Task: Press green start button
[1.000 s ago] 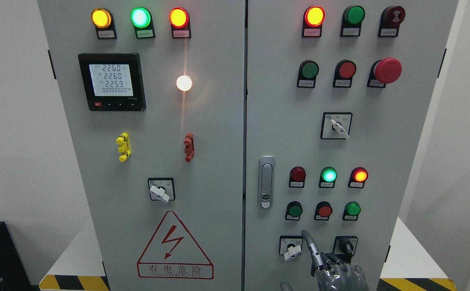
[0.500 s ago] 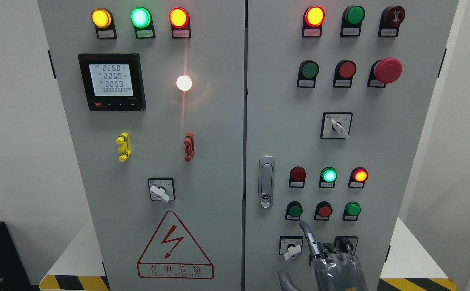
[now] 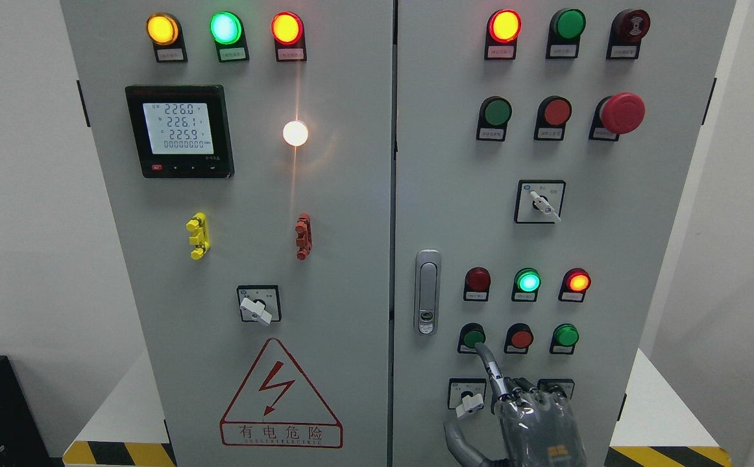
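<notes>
Head view: only one robot hand (image 3: 533, 415) is seen, coming up from the bottom edge right of the middle, so it is taken as the right one; the left one is not in view. Its index finger (image 3: 488, 366) is stretched out straight, while the other fingers are curled in and nothing is grasped. This pose is judged as chosen so that a single narrow tip can reach one button without the neighbours being touched.

The green start button (image 3: 474, 338) is placed low on the right door of the grey cabinet (image 3: 455, 194), first in a row of three, just right of the door handle (image 3: 427, 292). Beside it a red button (image 3: 521, 338) is mounted, and this closeness explains the careful pointing. The fingertip is held at the lower edge of the green button; real contact cannot be told. The rotary switch (image 3: 469, 402) below is passed close on the left of the finger, so a sideways slip could be a risk
</notes>
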